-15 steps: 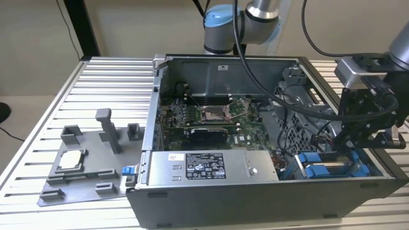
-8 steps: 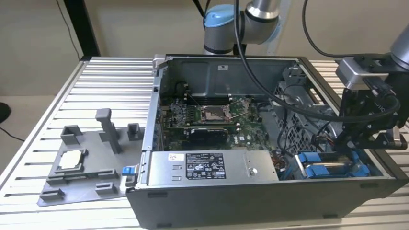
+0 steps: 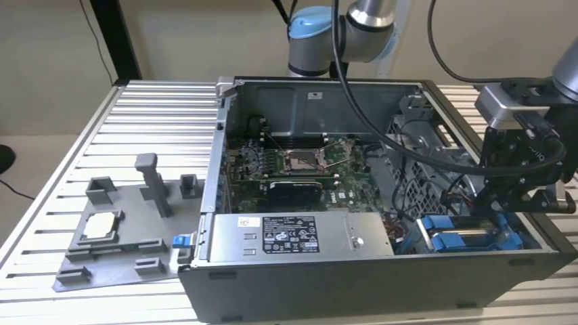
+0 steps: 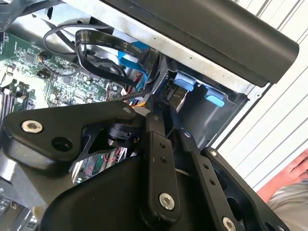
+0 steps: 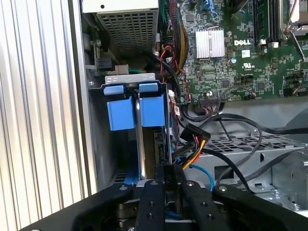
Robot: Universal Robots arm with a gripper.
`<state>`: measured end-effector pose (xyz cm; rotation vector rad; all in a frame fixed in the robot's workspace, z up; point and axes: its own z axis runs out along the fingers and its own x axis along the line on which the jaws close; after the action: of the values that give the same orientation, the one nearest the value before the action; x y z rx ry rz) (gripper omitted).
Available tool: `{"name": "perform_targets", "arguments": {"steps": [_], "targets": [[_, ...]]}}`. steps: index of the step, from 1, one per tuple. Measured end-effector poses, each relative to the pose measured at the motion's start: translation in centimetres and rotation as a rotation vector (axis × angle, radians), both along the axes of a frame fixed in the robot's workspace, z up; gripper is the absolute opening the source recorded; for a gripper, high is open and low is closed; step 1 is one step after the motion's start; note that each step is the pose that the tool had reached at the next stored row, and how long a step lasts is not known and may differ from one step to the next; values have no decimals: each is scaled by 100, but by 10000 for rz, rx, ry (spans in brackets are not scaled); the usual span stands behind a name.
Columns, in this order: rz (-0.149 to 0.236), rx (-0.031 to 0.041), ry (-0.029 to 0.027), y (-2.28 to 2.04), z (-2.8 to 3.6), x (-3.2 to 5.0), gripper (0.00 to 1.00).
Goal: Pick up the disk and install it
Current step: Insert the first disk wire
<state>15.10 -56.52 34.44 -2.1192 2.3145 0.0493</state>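
The disk, in its smooth blue plastic carrier [image 5: 153, 110], stands on edge inside the silvery sheet-metal drive bay [image 5: 130, 77] of the open dark grey computer case [image 3: 361, 284], just beside a second blue carrier [image 5: 119, 113]. The black jaws hang close over this bay; I cannot tell if they grip anything.

- The computer case [image 3: 361, 284] is matt dark-grey sheet metal; its inner back wall is paler bare steel.
- The table [image 3: 153, 122] is ribbed aluminium with a dull satin sheen.
- The blue frames [image 5: 152, 108] in the drive bay are smooth plastic, faintly glossy.
- The gripper [image 5: 171, 168] is matt black, with bright metal screws.
- The circuit board [image 3: 298, 169] is glossy green.
- The cables [image 5: 231, 125] have smooth black sleeves.
- The parts tray [image 3: 118, 237] is matt grey plastic.
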Motion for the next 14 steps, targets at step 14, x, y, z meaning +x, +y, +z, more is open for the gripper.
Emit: {"name": "perform_targets", "arguments": {"steps": [14], "targets": [[-1,0,5,-17,-23,20,0]]}}
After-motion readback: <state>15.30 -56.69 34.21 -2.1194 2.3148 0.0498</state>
